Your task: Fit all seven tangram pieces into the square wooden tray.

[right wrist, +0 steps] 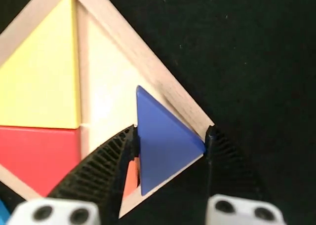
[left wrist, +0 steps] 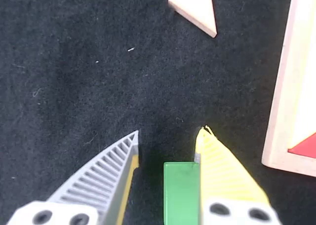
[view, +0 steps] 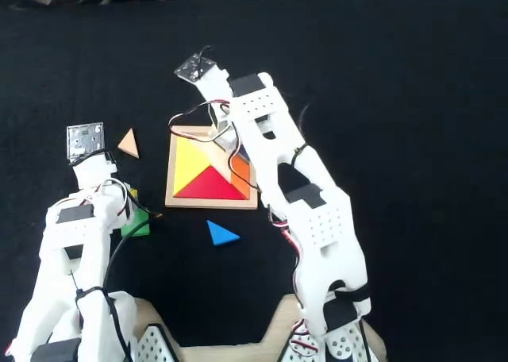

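Seven tangram pieces: probably light, stiff, smooth wood, best pinched across opposite edges. Three lie in the tray (view: 206,203): yellow piece (view: 189,163), red piece (view: 210,186), orange piece (view: 240,175). The right claw (right wrist: 171,131) pinches the navy triangle (right wrist: 165,151) at a tray corner. The left claw (left wrist: 169,136), open, straddles the green piece (left wrist: 181,193). The tan triangle (view: 128,143) and blue triangle (view: 221,233) lie on the worktop (view: 397,140).

The desk (view: 413,140) is black. The tray (view: 210,202) is pale wood and holds a yellow triangle (view: 190,162), a red triangle (view: 210,186) and an orange piece (view: 240,171). A sky-blue triangle (view: 221,233) lies at its 6 o'clock, a pale tan triangle (view: 128,144) at 10 o'clock and a green piece (left wrist: 181,190) at 8 o'clock. The left tool (left wrist: 168,133) is ribbed, grey on one side and yellow on the other. The right tool (right wrist: 170,131) is ribbed black around a dark blue triangle (right wrist: 163,141). The arms (view: 317,211) are white.
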